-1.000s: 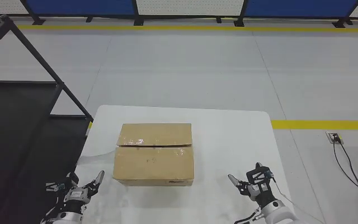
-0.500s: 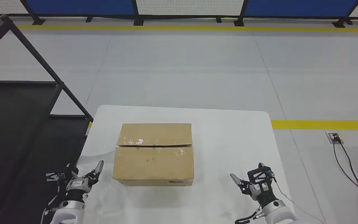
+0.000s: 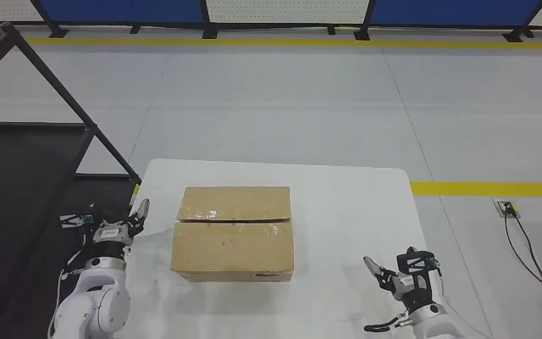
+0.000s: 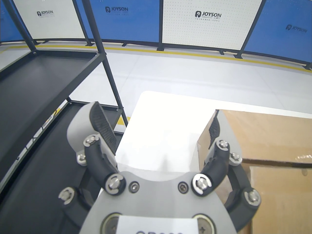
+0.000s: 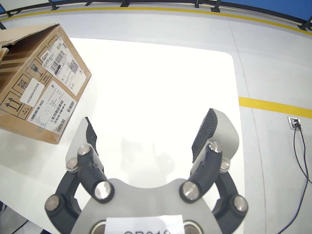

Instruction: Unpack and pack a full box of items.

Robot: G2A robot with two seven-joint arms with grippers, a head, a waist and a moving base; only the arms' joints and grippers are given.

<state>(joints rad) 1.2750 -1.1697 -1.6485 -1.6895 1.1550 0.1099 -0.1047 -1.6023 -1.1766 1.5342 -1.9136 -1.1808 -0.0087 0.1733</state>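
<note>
The cardboard box (image 3: pixel 233 233) stands upright on the white tabletop (image 3: pixel 356 212), left of its middle and nearer the far edge than the near one. Its long axis runs from side to side across the tabletop in the top view. It is a plain brown corrugated carton with square corners. The two top flaps are folded down and meet in a seam that runs along the long axis. From the right wrist view the seam is not tight, and a dark gap shows under the flap's edge at the corner. Shiny patches glint on the top flaps, and a small dark slot shows low on the face toward the robot. The end face (image 5: pixel 46 83) turned to the right arm carries several white labels with barcodes, plus black printed handling marks whose arrows point up. The tabletop is smooth and glossy with rounded corners. The left gripper (image 3: pixel 102 216) is at the tabletop's left edge, just beside the box's far left corner. Its ribbed black fingers (image 4: pixel 102 122) are spread wide with nothing between them. The right gripper (image 3: pixel 391 261) hangs over the near right part of the tabletop, well apart from the box, its fingers (image 5: pixel 203 130) likewise spread and holding nothing. A black metal shelf rack (image 4: pixel 36 79) stands off the tabletop's left side.
</note>
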